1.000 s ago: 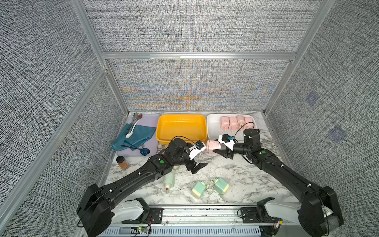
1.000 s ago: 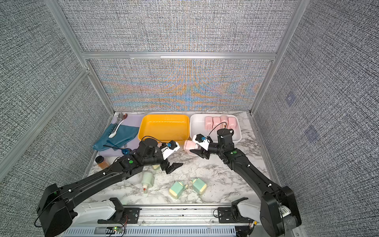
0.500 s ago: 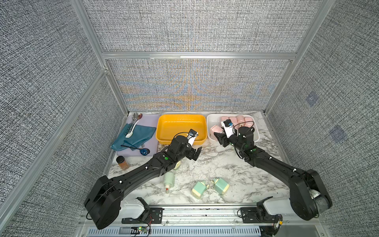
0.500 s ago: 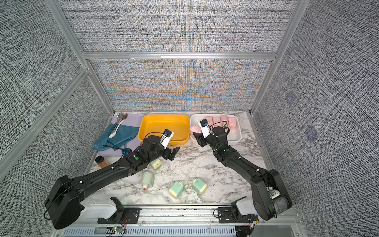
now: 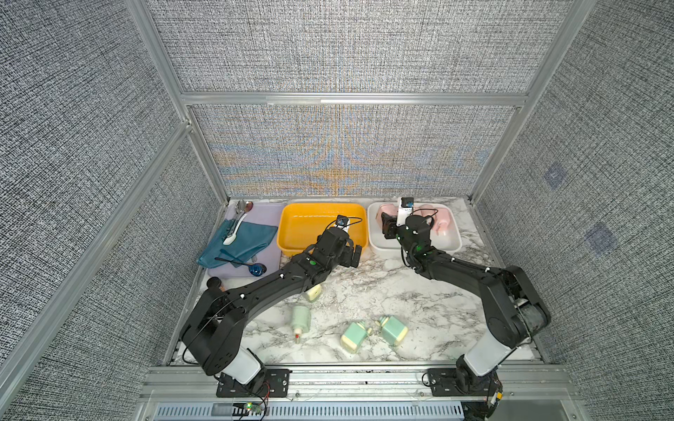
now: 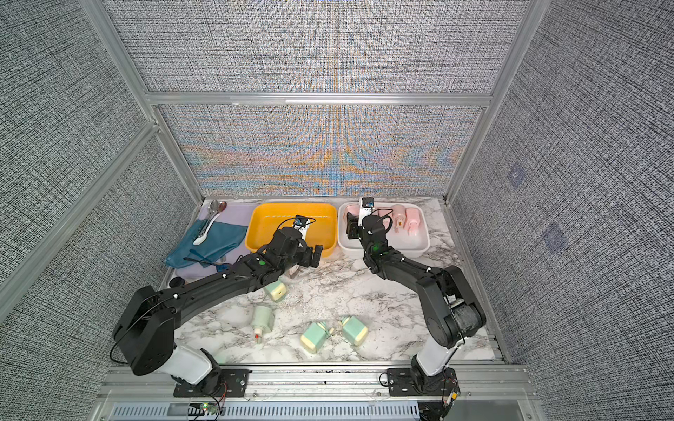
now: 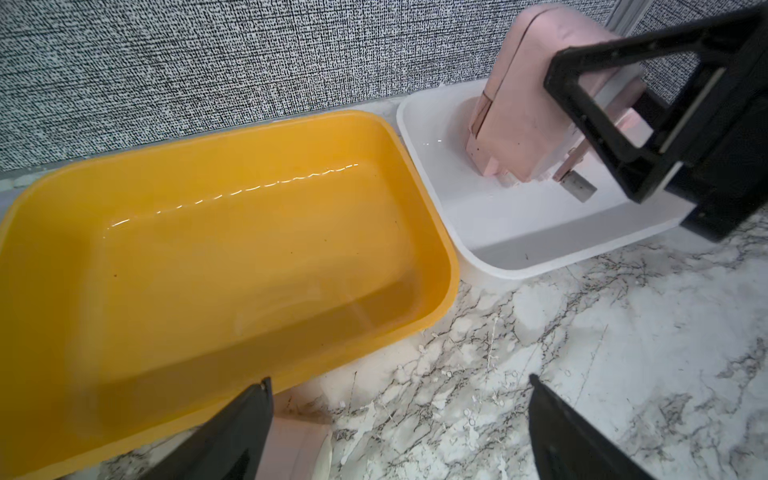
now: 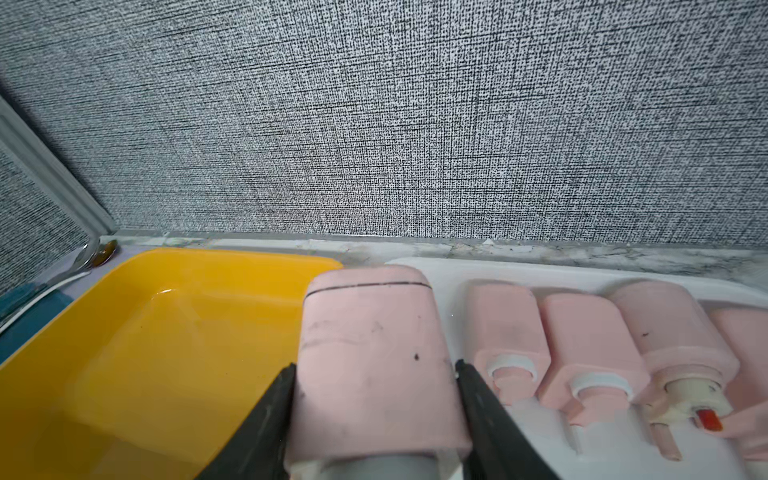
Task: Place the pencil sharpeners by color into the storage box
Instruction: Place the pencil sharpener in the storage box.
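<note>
Four mint-green pencil sharpeners (image 5: pixel 354 336) lie loose on the marble table (image 5: pixel 419 306), across the lower middle of both top views. None is boxed yet. One sits tucked against the left arm and the other three lie nearer the bottom edge.

Above them in the frame, the left gripper (image 5: pixel 352 255) hangs at the front wall of the yellow box (image 5: pixel 321 206). Its fingers are spread wide with nothing between them. A second ago it was lower in the frame, over the marble by the green blocks, so it has left them behind. At the bottom edge of the left wrist view a pale pink block (image 7: pixel 291 444) peeks out beside one finger. It may be another sharpener, though I cannot tell for certain.

Higher still, at centre right, the right gripper (image 5: pixel 388 227) has carried its load from the open marble in front of the boxes to the left end of the white box (image 5: pixel 448 248). It pinches a pink sharpener (image 8: pixel 370 324) by its two flat sides, with the body standing out beyond the fingertips. Whether the block touches the box floor I cannot say. Beside it, toward the right of the right wrist view, the stored pink sharpeners (image 8: pixel 586 345) stand in a row.

The pink delivery looks nearly done, with the release still to come. The yellow box holds nothing, so the green sort has not begun.
</note>
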You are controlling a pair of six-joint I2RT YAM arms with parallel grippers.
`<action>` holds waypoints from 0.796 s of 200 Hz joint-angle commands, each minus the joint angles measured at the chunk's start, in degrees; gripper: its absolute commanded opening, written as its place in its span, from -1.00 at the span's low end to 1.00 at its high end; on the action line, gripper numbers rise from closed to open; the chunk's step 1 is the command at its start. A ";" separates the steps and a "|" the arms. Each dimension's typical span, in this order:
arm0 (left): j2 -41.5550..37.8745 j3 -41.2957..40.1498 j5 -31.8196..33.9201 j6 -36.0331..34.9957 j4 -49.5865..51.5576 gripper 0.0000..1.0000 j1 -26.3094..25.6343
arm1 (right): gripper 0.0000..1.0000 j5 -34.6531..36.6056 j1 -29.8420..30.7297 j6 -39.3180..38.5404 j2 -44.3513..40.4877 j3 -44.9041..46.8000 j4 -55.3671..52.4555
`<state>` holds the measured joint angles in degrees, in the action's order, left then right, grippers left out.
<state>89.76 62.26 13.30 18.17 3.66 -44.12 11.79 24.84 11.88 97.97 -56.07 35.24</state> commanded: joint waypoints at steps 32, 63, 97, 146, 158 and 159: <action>7.61 8.81 -3.76 4.19 3.41 0.99 1.87 | -1.00 9.92 1.70 1.51 6.00 -4.77 7.35; 13.73 15.68 -4.75 4.79 6.63 0.99 3.01 | -1.00 13.26 1.96 3.68 10.47 -7.46 8.50; 23.29 27.70 -6.18 7.36 14.85 0.99 4.66 | -1.00 16.79 2.05 3.77 15.17 -10.75 9.38; 32.35 37.65 -8.54 10.49 18.92 0.99 6.05 | -1.00 18.85 2.05 5.02 22.09 -17.38 5.79; 33.45 38.89 -9.30 10.90 18.92 0.99 6.18 | -1.00 19.41 2.05 4.90 23.09 -18.37 5.11; 33.59 38.98 -9.32 10.95 18.92 0.99 6.21 | -1.00 19.50 2.01 4.86 23.16 -18.46 5.10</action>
<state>121.75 99.15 5.96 27.33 20.93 -38.28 28.49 26.92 16.10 119.81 -72.64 39.83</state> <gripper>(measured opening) 0.994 0.562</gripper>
